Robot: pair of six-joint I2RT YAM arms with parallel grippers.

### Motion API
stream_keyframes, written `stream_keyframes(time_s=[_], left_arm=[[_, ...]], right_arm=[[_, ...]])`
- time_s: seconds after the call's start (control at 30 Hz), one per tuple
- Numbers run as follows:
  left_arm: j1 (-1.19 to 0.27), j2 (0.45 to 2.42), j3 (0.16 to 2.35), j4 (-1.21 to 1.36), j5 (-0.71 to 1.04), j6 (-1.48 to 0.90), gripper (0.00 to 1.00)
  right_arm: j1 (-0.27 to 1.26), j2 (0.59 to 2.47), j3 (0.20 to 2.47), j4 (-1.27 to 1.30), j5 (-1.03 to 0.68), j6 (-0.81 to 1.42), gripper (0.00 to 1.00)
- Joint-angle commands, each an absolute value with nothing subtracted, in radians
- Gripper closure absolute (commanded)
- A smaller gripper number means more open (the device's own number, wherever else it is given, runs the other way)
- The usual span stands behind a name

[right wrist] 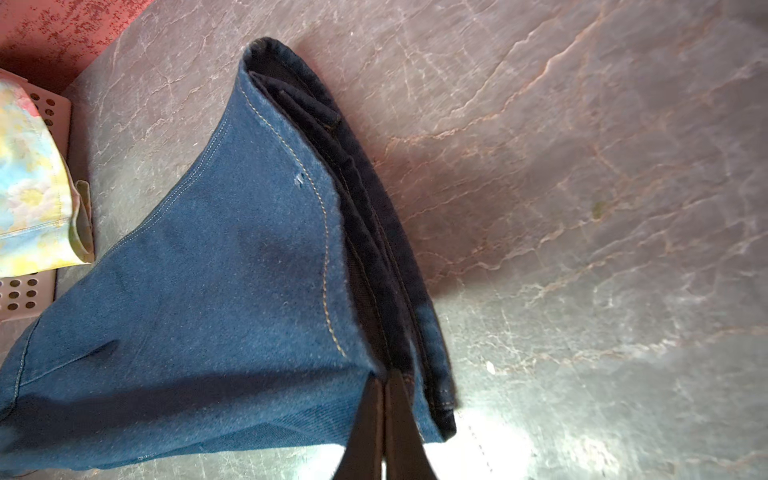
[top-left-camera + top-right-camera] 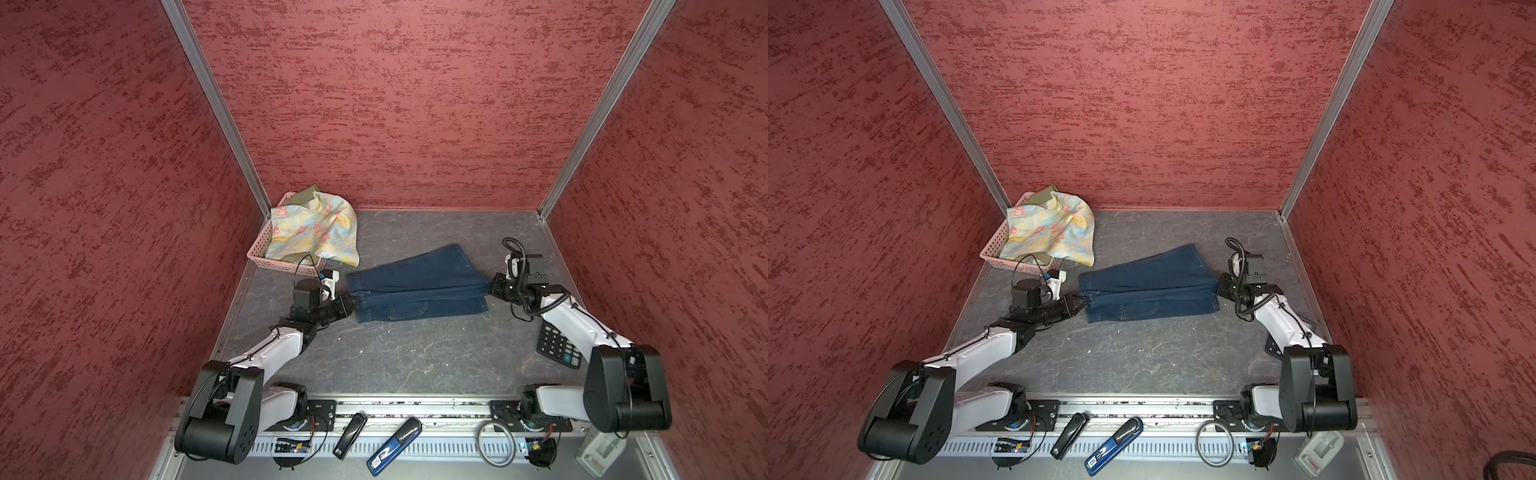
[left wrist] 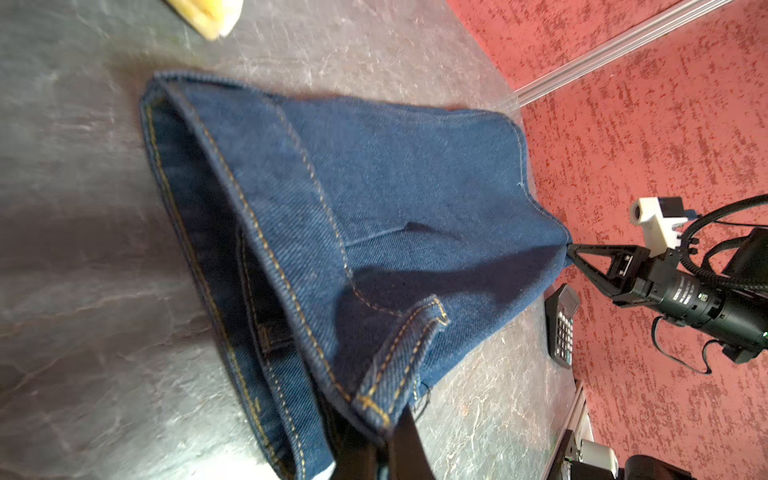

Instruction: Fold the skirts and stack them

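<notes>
Folding dark blue denim skirt (image 2: 415, 286), doubled lengthwise just beside pink perforated plastic basket (image 2: 261, 250); pinched at waistband by closed left gripper (image 2: 352, 299), at hem by closed right gripper (image 2: 492, 286). Remaining: pale floral skirt (image 2: 313, 228) and plain olive green skirt (image 2: 306, 194), both heaped in basket, unfolded; no stack yet.

The denim skirt (image 2: 415, 286) was dark blue with tan-gold stitching. The floral skirt (image 2: 311, 232) was pale yellow and blue with pink flowers; the olive skirt (image 2: 306, 194) was plain green. The basket (image 2: 261, 249) was pink and perforated. The tabletop (image 2: 395, 357) was grey, veined like marble; the walls (image 2: 395, 104) were mottled red.
</notes>
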State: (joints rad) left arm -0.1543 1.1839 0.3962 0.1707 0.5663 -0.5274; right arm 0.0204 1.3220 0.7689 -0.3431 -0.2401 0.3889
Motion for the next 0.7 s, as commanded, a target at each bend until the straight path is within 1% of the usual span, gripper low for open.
stream_keyframes(time_s=[0.0,0.13,0.27,0.47,0.67], left_arm=[[-0.143,1.151,0.454,0.12,0.511,-0.533,0.99],[-0.143,1.107,0.488,0.072,0.505,-0.535,0.99],[-0.147,1.043,0.475,0.024,0.496,-0.537,1.0],[-0.154,0.922,0.397,-0.054,0.465,-0.549,1.0],[-0.198,0.886,0.302,-0.062,0.435,-0.583,1.0]], right_arm=[[0.008,1.284,0.846,-0.373,-0.199,0.386,1.0],[0.006,1.259,0.89,-0.413,-0.193,0.368,1.0],[0.007,1.237,0.903,-0.453,-0.193,0.355,1.0],[0.006,1.204,0.826,-0.468,-0.176,0.355,1.0],[0.008,1.263,0.751,-0.421,-0.181,0.366,1.0]])
